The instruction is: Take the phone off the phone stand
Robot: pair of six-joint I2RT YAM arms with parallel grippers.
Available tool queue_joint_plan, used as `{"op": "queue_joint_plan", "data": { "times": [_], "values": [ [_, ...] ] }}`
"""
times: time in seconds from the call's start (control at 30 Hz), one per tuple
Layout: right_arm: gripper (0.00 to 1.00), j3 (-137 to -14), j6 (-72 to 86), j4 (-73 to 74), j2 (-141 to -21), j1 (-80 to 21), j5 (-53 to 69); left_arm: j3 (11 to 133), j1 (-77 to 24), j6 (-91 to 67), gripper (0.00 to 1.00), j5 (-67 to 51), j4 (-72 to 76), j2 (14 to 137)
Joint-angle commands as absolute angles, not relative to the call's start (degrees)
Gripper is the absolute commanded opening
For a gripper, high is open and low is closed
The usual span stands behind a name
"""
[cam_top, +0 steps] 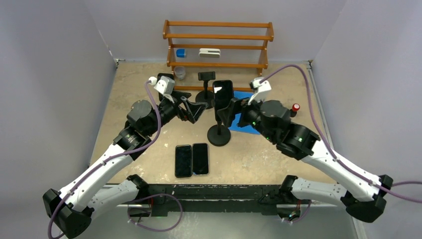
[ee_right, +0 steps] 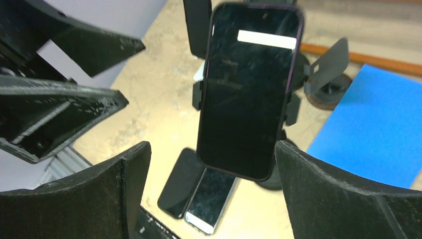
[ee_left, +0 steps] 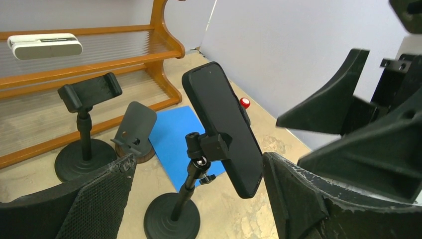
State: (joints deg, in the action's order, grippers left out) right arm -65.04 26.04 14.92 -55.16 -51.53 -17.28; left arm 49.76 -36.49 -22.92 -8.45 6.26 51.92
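Phone (ee_right: 246, 89) clamped upright atop the phone stand (ee_left: 171, 216). Right gripper (ee_right: 211, 148), fingers spread wide, flanks the phone without contact. Left gripper (ee_left: 199, 158), likewise wide, hovers just beside the stand.

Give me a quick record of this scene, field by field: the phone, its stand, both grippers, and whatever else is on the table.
phone: dark, upright, clamped in its holder
phone stand: black, round base on the table
left gripper: open, left of the phone, no contact visible
right gripper: open, right of the phone, no grip visible
two other phones: flat, side by side, near edge
empty stand: behind, near the wooden rack
task state: phone not yet removed
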Motion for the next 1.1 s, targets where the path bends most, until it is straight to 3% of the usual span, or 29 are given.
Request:
{"op": "queue_joint_plan", "data": {
  "times": [0.0,1.07],
  "values": [
    [0.97,-69.2,29.7,19.0,-57.7,-55.2,-27.4,50.6,-37.1,-22.1,0.94,-7.0,7.6,51.9],
    [0.99,-74.8,27.2,26.7,-66.7,-54.3,-24.4,51.3,-38.4,-21.6,0.93,-6.2,6.2,52.9]
  ]
}}
